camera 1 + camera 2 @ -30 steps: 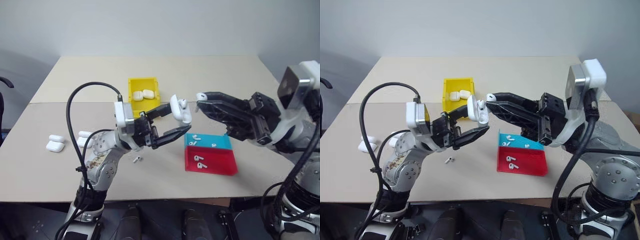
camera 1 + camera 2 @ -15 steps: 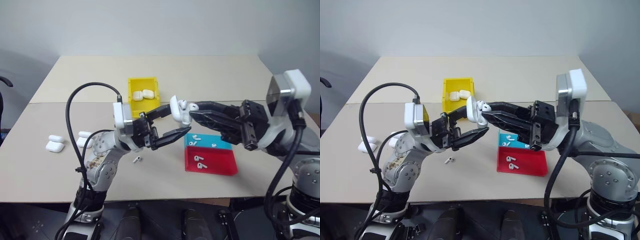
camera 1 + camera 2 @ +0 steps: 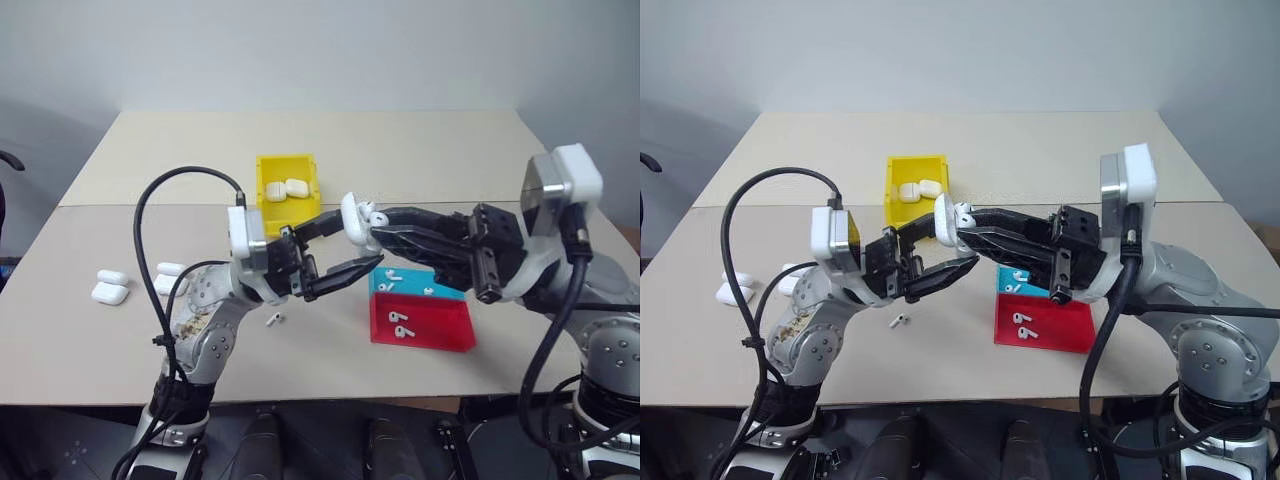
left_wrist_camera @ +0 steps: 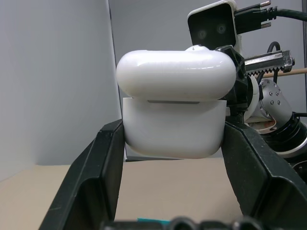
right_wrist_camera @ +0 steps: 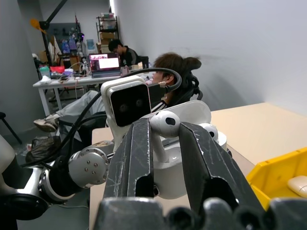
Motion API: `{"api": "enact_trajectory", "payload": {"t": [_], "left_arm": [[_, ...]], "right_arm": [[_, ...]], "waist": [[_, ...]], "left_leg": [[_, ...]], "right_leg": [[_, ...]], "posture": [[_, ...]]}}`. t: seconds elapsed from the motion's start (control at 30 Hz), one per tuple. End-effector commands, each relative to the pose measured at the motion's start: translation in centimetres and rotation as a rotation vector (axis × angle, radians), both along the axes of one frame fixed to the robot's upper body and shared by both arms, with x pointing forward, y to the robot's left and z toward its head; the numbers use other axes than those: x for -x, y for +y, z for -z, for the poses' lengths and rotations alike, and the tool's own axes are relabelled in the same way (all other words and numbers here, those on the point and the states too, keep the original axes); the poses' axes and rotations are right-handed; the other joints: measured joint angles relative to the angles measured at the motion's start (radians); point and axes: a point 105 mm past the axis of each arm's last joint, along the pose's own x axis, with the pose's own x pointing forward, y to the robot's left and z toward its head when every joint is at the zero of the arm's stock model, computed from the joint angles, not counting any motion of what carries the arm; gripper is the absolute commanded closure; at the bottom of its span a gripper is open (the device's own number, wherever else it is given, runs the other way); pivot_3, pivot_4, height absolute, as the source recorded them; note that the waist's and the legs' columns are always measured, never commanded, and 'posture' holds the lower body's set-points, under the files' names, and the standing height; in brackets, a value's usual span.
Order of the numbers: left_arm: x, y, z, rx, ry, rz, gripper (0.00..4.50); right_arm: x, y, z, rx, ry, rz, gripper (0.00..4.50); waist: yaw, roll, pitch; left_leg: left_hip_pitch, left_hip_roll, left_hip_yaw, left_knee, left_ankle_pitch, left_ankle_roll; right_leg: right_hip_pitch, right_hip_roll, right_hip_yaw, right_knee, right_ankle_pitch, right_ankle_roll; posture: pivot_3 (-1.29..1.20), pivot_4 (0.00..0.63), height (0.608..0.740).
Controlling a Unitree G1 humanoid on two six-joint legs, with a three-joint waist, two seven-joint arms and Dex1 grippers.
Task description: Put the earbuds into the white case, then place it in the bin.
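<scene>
My left gripper (image 3: 358, 240) holds the white case (image 3: 352, 226) in the air over the table's middle, lid hinged open. In the left wrist view the case (image 4: 175, 124) sits clamped between both fingers. My right gripper (image 5: 163, 139) comes in from the right, shut on one of the earbuds (image 5: 165, 122), whose stem points down at the case's open mouth. The head of another earbud (image 5: 209, 130) shows in the case beside it. The yellow bin (image 3: 287, 158) stands just behind the grippers with two shut cases (image 3: 286, 188) inside.
A teal tray (image 3: 448, 290) and a red tray (image 3: 445, 328) with loose earbuds lie below the right gripper. One earbud (image 3: 273, 320) lies on the table under the left arm. Spare cases (image 3: 110, 286) sit at the left. People sit to the left of the table (image 5: 170, 67).
My right gripper has swung left and slightly down, bringing the earbud from a gap away to the case's open mouth. The left gripper and case have stayed put.
</scene>
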Motion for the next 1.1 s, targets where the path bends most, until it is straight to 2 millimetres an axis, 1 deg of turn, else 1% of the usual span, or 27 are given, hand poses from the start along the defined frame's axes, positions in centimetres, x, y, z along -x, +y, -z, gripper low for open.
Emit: {"api": "enact_trajectory", "payload": {"t": [0.03, 0.13, 0.3, 0.4, 0.53, 0.63, 0.73, 0.77, 0.9, 0.93, 1.0, 1.1], "left_arm": [[0.6, 0.0, -0.8, 0.029, -0.051, 0.004, 1.76], [0.5, 0.0, -0.8, 0.031, -0.050, 0.001, 1.76], [0.4, 0.1, -0.7, 0.025, -0.045, -0.007, 1.76], [0.2, 0.2, -0.4, 0.015, -0.040, -0.012, 1.76], [-0.4, 0.3, 0.4, -0.007, -0.026, -0.021, 1.76], [-1.0, 0.1, 1.0, -0.022, -0.006, -0.015, 1.76], [-1.6, -0.5, 1.5, -0.048, -0.017, 0.001, 1.76], [-1.7, -0.7, 1.6, -0.057, -0.022, 0.006, 1.76], [-2.2, -1.3, 1.3, -0.077, -0.030, 0.032, 1.76], [-2.3, -1.3, 1.3, -0.086, -0.033, 0.034, 1.76], [-2.5, -1.4, 1.4, -0.095, -0.046, 0.036, 1.76], [-2.5, -1.5, 1.7, -0.123, -0.054, 0.032, 1.76]], "right_arm": [[0.4, 0.1, -0.2, 0.023, -0.029, 0.000, 2.88], [0.5, 0.1, 0.1, 0.044, -0.044, 0.005, 1.89], [0.5, -0.3, 0.1, 0.043, -0.056, 0.014, 1.89], [0.6, -1.3, -0.3, 0.047, -0.090, 0.035, 1.89], [0.4, -3.6, -2.2, 0.046, -0.159, 0.088, 1.89], [-0.3, -4.1, -4.1, 0.110, -0.185, 0.105, 1.89], [-0.7, -3.3, -5.6, 0.194, -0.237, 0.068, 2.49], [-0.8, -2.9, -5.8, 0.217, -0.249, 0.057, 2.80], [-2.2, -0.3, -6.1, 0.327, -0.286, 0.052, 4.26], [-2.4, 0.3, -6.0, 0.347, -0.289, 0.047, 4.47], [-2.4, 1.2, -5.5, 0.403, -0.323, 0.028, 4.47], [-2.6, 1.9, -4.1, 0.480, -0.338, 0.001, 4.47]], "waist": [[0.000, 0.000, 0.000], [0.000, 0.000, 0.000], [0.000, 0.000, 0.000], [0.001, 0.000, 0.000], [0.003, -0.001, 0.000], [0.001, -0.001, 0.001], [-0.003, 0.000, 0.001], [-0.004, 0.000, 0.001], [-0.004, 0.000, 0.001], [-0.003, 0.000, 0.001], [-0.001, 0.000, 0.001], [0.004, 0.000, 0.001]], "left_leg": [[0.000, 0.000, 0.000, 0.000, 0.000, 0.000], [0.000, 0.000, 0.000, 0.000, 0.000, 0.000], [0.000, 0.000, 0.000, -0.001, 0.000, 0.000], [0.000, 0.000, 0.000, -0.001, 0.000, 0.000], [-0.001, 0.000, 0.000, -0.001, 0.000, 0.000], [-0.001, -0.001, 0.000, -0.001, 0.000, 0.000], [0.000, 0.000, 0.000, -0.002, -0.001, -0.001], [0.000, 0.000, 0.000, -0.002, -0.001, -0.001], [-0.001, 0.000, -0.001, -0.003, 0.000, -0.001], [-0.002, 0.000, -0.001, -0.003, 0.000, 0.000], [-0.004, 0.000, -0.001, -0.003, 0.000, 0.000], [-0.006, 0.000, -0.001, -0.003, 0.000, 0.000]], "right_leg": [[0.000, 0.000, 0.000, 0.000, 0.000, 0.000], [0.000, 0.000, 0.000, -0.001, 0.000, 0.000], [0.000, 0.000, 0.000, -0.001, 0.000, 0.000], [0.000, 0.000, 0.000, -0.002, 0.000, 0.000], [0.000, 0.000, 0.000, -0.002, 0.000, 0.000], [0.001, 0.000, 0.000, -0.003, 0.000, 0.000], [0.000, 0.000, 0.000, -0.004, 0.001, 0.001], [0.000, 0.000, -0.001, -0.004, 0.001, 0.001], [-0.001, 0.001, -0.001, -0.006, 0.001, 0.001], [-0.001, 0.001, -0.001, -0.006, 0.001, 0.001], [-0.002, 0.001, -0.001, -0.006, 0.001, 0.001], [-0.003, 0.001, -0.001, -0.006, 0.001, 0.001]], "posture": [[0.00, 0.150, 0.740], [0.00, 0.150, 0.740], [0.00, 0.150, 0.740], [0.00, 0.150, 0.740], [0.00, 0.150, 0.740], [0.00, 0.150, 0.740], [0.00, 0.150, 0.740], [0.00, 0.150, 0.740], [0.00, 0.150, 0.740], [0.00, 0.150, 0.740], [0.00, 0.150, 0.740], [0.00, 0.150, 0.740]]}}
